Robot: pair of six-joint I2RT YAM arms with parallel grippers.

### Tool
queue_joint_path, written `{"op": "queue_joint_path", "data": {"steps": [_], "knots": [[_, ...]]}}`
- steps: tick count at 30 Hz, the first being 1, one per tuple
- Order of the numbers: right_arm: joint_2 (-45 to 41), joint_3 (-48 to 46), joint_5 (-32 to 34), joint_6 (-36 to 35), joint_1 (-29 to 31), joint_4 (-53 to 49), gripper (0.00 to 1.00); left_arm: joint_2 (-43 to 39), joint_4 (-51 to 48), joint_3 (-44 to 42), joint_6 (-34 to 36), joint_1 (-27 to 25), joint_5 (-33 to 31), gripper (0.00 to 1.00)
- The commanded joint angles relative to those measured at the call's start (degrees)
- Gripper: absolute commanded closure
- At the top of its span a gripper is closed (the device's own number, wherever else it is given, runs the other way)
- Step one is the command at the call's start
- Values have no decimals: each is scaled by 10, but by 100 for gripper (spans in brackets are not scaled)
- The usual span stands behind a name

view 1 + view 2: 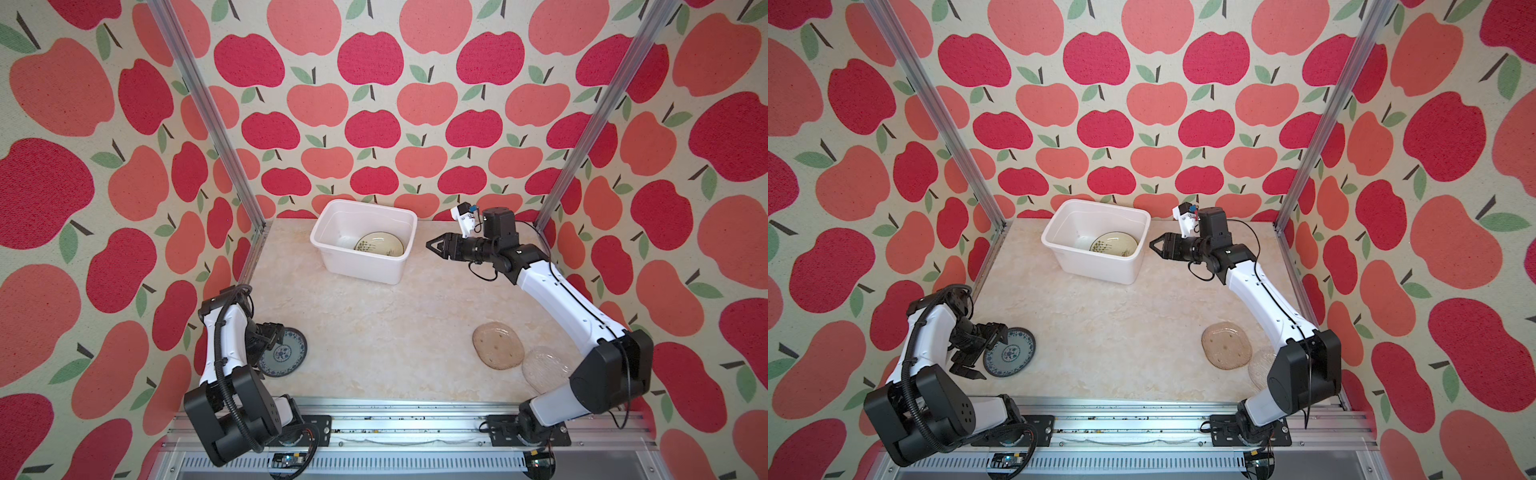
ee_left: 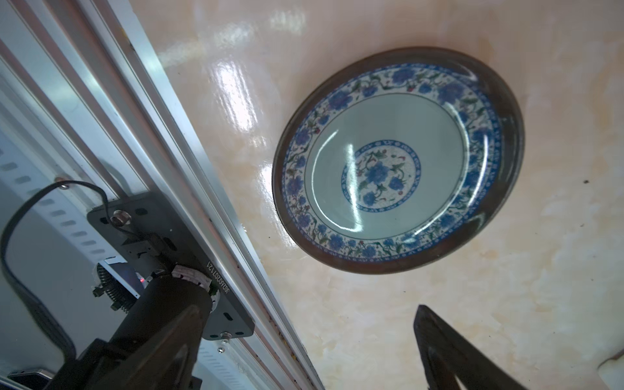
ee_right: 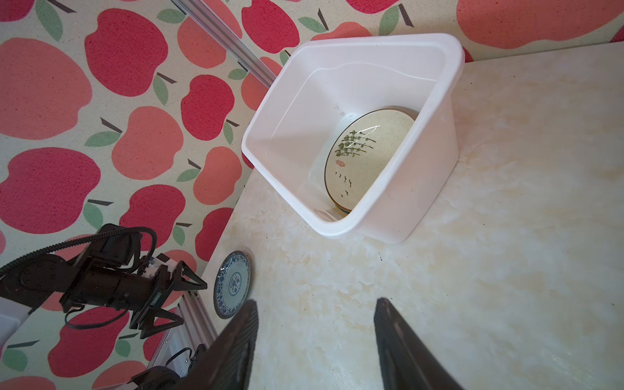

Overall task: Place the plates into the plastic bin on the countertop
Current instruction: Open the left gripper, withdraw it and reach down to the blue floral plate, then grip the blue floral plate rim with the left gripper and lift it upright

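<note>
- The plastic bin (image 1: 361, 266) sits at the back of the countertop (image 1: 374, 328). A cream plate with reeds (image 1: 379, 245) lies inside, at the end nearest the right gripper (image 3: 315, 337). There might be something stacked under it (only a sliver shows in the right wrist view, can't tell).
- The clear glass plate (image 1: 540, 368) is well away from the bin and half hidden behind the right arm's elbow. The amber glass plate (image 1: 498, 345) is right against it.
- The blue-patterned plate (image 1: 1009, 353) is also far from the bin, and the left arm partly covers it in a top view.
- The left gripper (image 1: 982, 351) is just beside that plate, jaws spread wide, empty.
- The right gripper is just beside the bin, jaws apart, holding nothing.
- The only writing is a code on the grey mount plate (image 2: 162, 229). It starts JS26, the rest is iffy.
</note>
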Motion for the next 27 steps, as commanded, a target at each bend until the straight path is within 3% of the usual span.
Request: {"op": "queue_joint_path", "data": {"steps": [1, 7, 15, 20, 27], "knots": [[17, 35, -10, 26, -8, -25, 42, -15, 66, -48, -59, -7, -28, 0], [42, 73, -27, 42, -12, -65, 42, -17, 155, -115, -82, -16, -34, 1], [75, 146, -22, 29, -17, -128, 42, 1, 235, -154, -45, -1, -40, 5], [73, 151, -29, 39, -24, -128, 42, 37, 333, -159, 4, 4, 1, 17], [57, 139, -23, 35, -36, -143, 42, 86, 391, -156, 68, 9, 44, 34]]}}
